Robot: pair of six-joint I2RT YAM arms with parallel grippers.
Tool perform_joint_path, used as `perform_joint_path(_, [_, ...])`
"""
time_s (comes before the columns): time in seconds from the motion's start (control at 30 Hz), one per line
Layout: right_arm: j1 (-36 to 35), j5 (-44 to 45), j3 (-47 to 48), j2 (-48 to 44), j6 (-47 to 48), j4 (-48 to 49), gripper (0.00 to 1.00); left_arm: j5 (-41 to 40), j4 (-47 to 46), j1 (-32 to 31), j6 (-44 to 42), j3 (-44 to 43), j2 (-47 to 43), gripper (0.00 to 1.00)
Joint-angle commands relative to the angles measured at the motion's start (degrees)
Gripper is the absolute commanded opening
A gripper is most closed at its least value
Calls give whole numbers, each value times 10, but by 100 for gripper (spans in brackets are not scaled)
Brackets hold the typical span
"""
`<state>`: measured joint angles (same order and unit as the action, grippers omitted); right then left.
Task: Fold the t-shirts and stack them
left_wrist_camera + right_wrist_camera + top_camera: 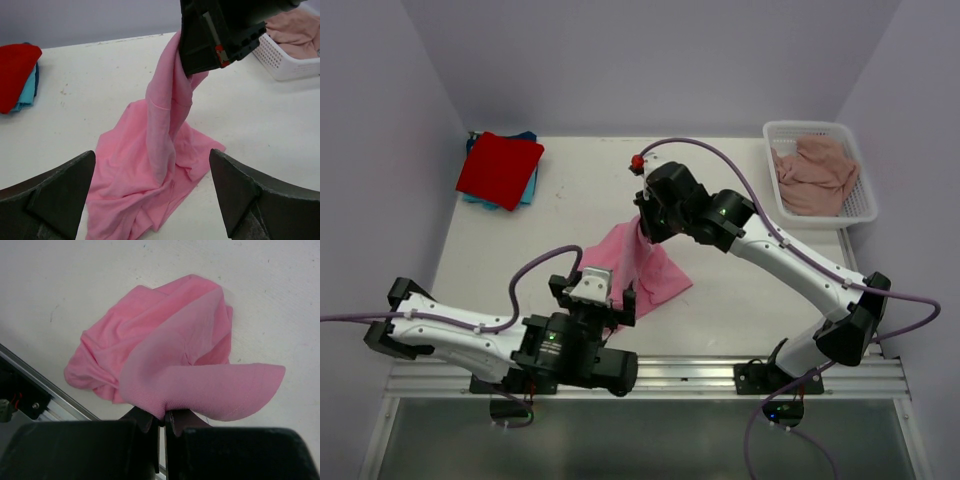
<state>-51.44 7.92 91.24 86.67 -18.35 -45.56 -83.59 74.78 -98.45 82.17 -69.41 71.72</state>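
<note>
Right tool (162,417) pinching pink t-shirt (645,262), holding one end raised; rest bunching on table (750,300) centre. Left tool (594,287) hovering spread, gripping nothing, beside shirt. Red and blue folded stack (500,170) lying far-left: judged done. Pink unfolded; beige garments (812,172) waiting in white basket (865,205). Pale lilac walls (650,60) enclosing white table.

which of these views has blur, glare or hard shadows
Top external view: even, diffuse light, no glare, no hard shadow around the pink t-shirt. Left wrist view: shirt sharp, its own jaws at the bottom corners dark and soft. Right wrist view: the table crisp, jaws at the bottom edge blurred and black.
</note>
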Motion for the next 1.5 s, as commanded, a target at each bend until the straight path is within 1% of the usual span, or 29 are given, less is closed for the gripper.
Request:
perform_joint_path(0.0, [-2, -9, 25, -3, 12, 10, 0, -111, 7, -58, -115, 15, -45, 100])
perform_joint_path(0.27, [-2, -14, 53, 17, 10, 1, 0, -49, -2, -158, -164, 40, -156, 100])
perform_joint_path(0.3, [-2, -16, 56, 19, 9, 0, 0, -43, -14, -189, -202, 44, -169, 100])
perform_joint_path(0.37, [-2, -18, 61, 23, 9, -1, 0, -22, -108, -219, -284, 65, -196, 100])
perform_joint_path(0.4, [-2, -17, 62, 25, 9, -4, 0, -8, -224, -238, -405, 75, -229, 100])
perform_joint_path(0.43, [-2, -16, 63, 25, 9, -4, 0, 28, -308, -241, -488, 93, -249, 100])
perform_joint_path(0.47, [-2, -16, 65, 25, 9, -5, 0, 48, -400, -240, -580, 143, -296, 100])
perform_joint_path(0.5, [-2, -16, 68, 25, 9, -8, 0, 75, -526, -241, -702, 164, -317, 100])
perform_joint_path(0.53, [-2, -14, 68, 25, 9, -8, 0, 119, -577, -240, -741, 199, -338, 100])
perform_joint_path(0.57, [-2, -13, 69, 24, 9, -10, 0, 127, -626, -239, -784, 212, -354, 100])
perform_joint_path(0.67, [-2, -12, 70, 18, 9, -15, 0, 151, -672, -238, -845, 229, -388, 100])
perform_joint_path(0.73, [-2, -8, 72, 16, 9, -16, 0, 164, -664, -227, -858, 223, -388, 100])
perform_joint_path(0.8, [-2, -8, 77, 17, 7, -17, 0, 182, -664, -193, -872, 223, -383, 100])
perform_joint_path(0.83, [-2, -8, 79, 21, 5, -16, 0, 213, -665, -172, -877, 227, -381, 100])
perform_joint_path(0.87, [-2, -9, 84, 23, 4, -16, 0, 239, -663, -109, -875, 227, -373, 100])
perform_joint_path(0.9, [-3, -16, 88, 24, 1, -16, 0, 269, -653, -71, -870, 227, -366, 100])
perform_joint_path(0.93, [-3, -17, 90, 25, 0, -17, 0, 328, -653, -28, -866, 226, -356, 100])
perform_joint_path(0.97, [-3, -17, 91, 24, -2, -18, 0, 354, -649, 37, -851, 222, -330, 100])
perform_joint_path(1.03, [-3, -16, 94, 21, -5, -22, 0, 389, -657, 70, -848, 222, -302, 100])
perform_joint_path(1.07, [-3, -16, 95, 14, -5, -25, 0, 409, -666, 104, -849, 223, -284, 100])
perform_joint_path(1.1, [-3, -15, 93, 10, -5, -28, 0, 458, -679, 126, -846, 222, -277, 100])
perform_joint_path(1.13, [-3, -12, 90, 6, -6, -29, 0, 478, -684, 149, -842, 219, -272, 100])
perform_joint_path(1.17, [-2, -10, 89, -3, -6, -30, 0, 492, -692, 199, -840, 221, -260, 100])
perform_joint_path(1.2, [-3, -7, 84, -6, -8, -30, 0, 542, -702, 226, -835, 220, -252, 100])
perform_joint_path(1.23, [-3, -4, 83, -10, -9, -30, 0, 568, -706, 283, -830, 218, -225, 100])
perform_joint_path(1.27, [-3, -4, 81, -13, -9, -30, 0, 586, -717, 314, -827, 215, -209, 100])
perform_joint_path(1.33, [-3, -5, 82, -14, -11, -31, 0, 663, -730, 378, -800, 213, -179, 99])
perform_joint_path(1.37, [-3, -8, 81, -16, -10, -31, 0, 670, -738, 430, -790, 211, -156, 99])
perform_joint_path(1.47, [-3, -10, 86, -18, -10, -34, 0, 662, -781, 476, -813, 194, -116, 99])
